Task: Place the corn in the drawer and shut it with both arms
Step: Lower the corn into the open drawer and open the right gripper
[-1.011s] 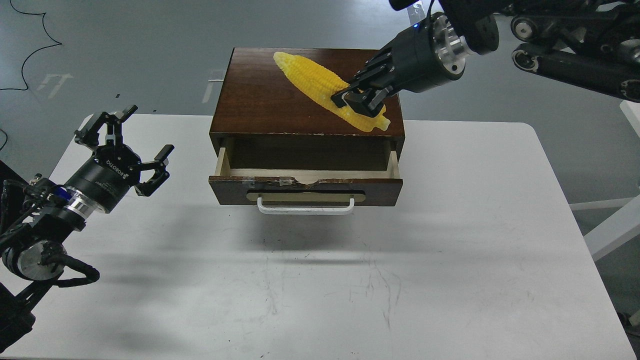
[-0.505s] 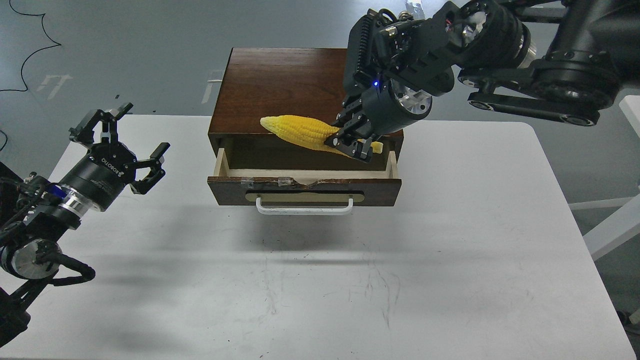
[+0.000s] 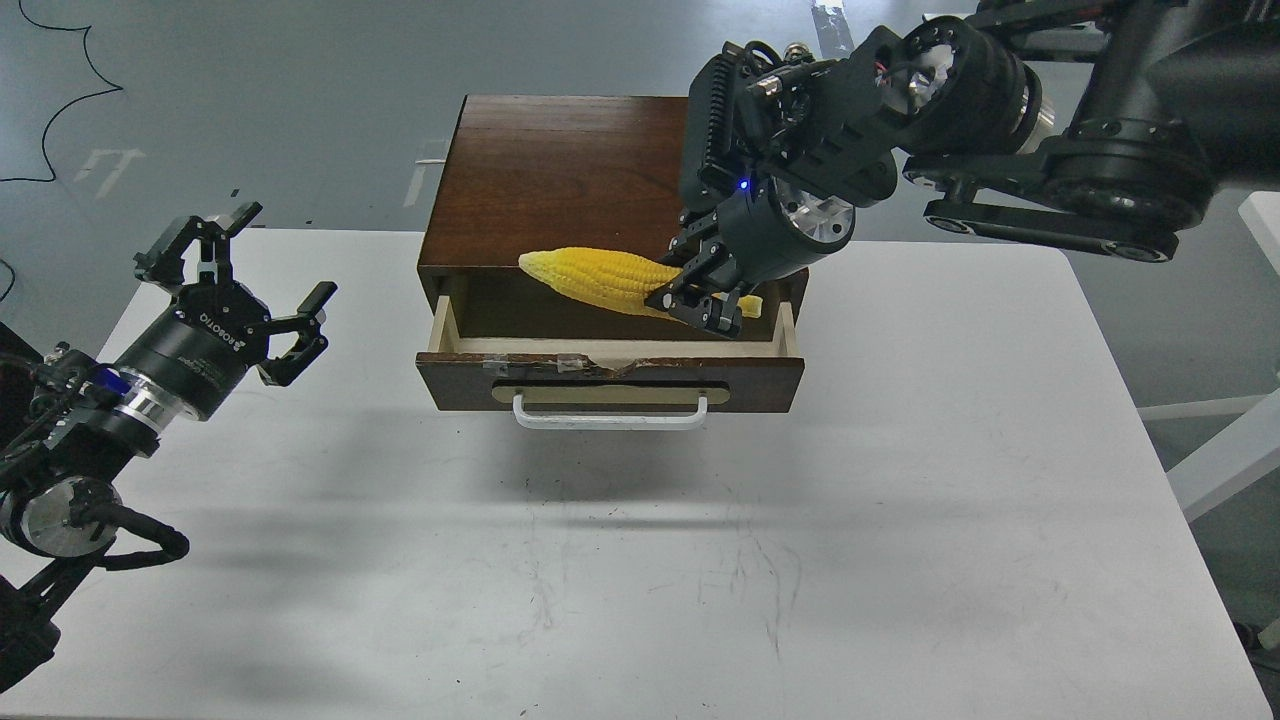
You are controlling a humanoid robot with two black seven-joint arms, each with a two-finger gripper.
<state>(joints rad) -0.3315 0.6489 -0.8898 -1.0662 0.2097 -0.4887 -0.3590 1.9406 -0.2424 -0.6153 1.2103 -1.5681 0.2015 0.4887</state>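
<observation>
The yellow corn (image 3: pixel 600 278) hangs nearly level over the open drawer (image 3: pixel 610 368), its tip pointing left. My right gripper (image 3: pixel 700 300) is opening around the corn's thick right end, just above the drawer's right part. The drawer is pulled out of the dark brown cabinet (image 3: pixel 560 180); its white bar handle (image 3: pixel 610 413) faces me. I see nothing inside the drawer. My left gripper (image 3: pixel 235 280) is open and empty, above the table's left side, well left of the drawer.
The cabinet stands at the back middle of the white table (image 3: pixel 640 560). A white frame (image 3: pixel 1230 450) stands off the table's right edge. Grey floor lies behind.
My right gripper swung the corn forward and lowered it over the open drawer. The left arm drifted slightly left.
</observation>
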